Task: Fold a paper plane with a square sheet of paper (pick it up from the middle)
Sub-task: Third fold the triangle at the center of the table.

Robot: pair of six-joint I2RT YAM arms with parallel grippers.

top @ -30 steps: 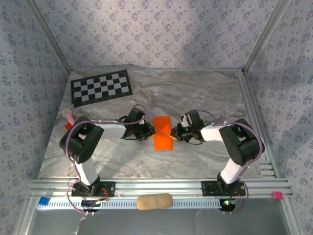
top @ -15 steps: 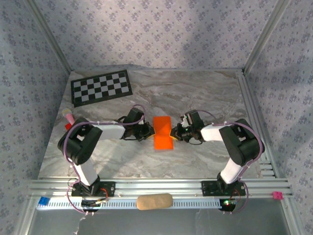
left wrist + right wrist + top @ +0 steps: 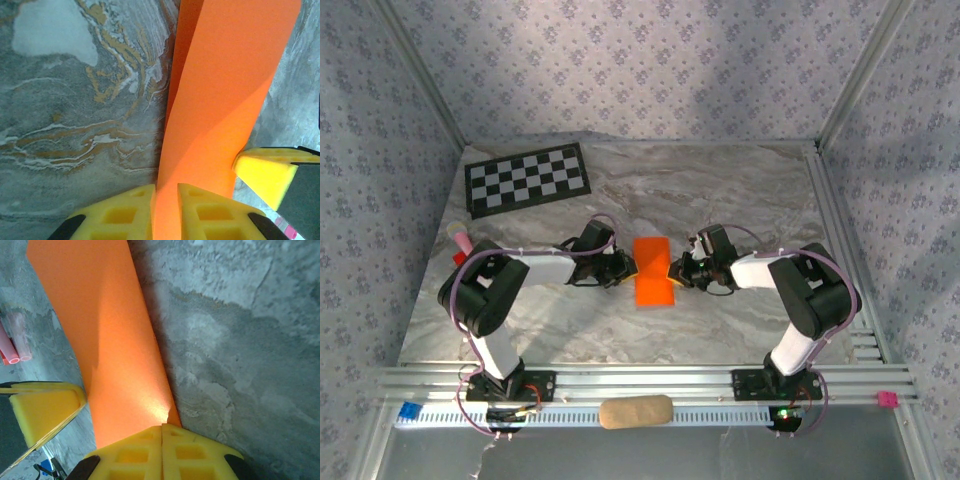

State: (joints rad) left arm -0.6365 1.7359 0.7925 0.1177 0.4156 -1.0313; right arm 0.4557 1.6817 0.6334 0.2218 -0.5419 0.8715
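The square sheet of paper (image 3: pixel 653 270) is a bright orange folded strip held just above the marble table (image 3: pixel 740 190), between the two grippers. My left gripper (image 3: pixel 629 267) is part open around its left edge. In the left wrist view, the paper (image 3: pixel 225 85) runs up from between the yellow fingers (image 3: pixel 125 210) of the left gripper (image 3: pixel 166 194). My right gripper (image 3: pixel 677 270) is shut on the right edge. In the right wrist view, its jaws (image 3: pixel 161 430) are pressed together on the paper (image 3: pixel 105 335). Each wrist view also shows a finger of the other gripper beside the strip.
A black-and-white checkerboard sheet (image 3: pixel 528 178) lies at the back left. A small red and pink object (image 3: pixel 460 245) sits at the left table edge. A tan oblong piece (image 3: pixel 635 411) rests on the front rail between the arm bases.
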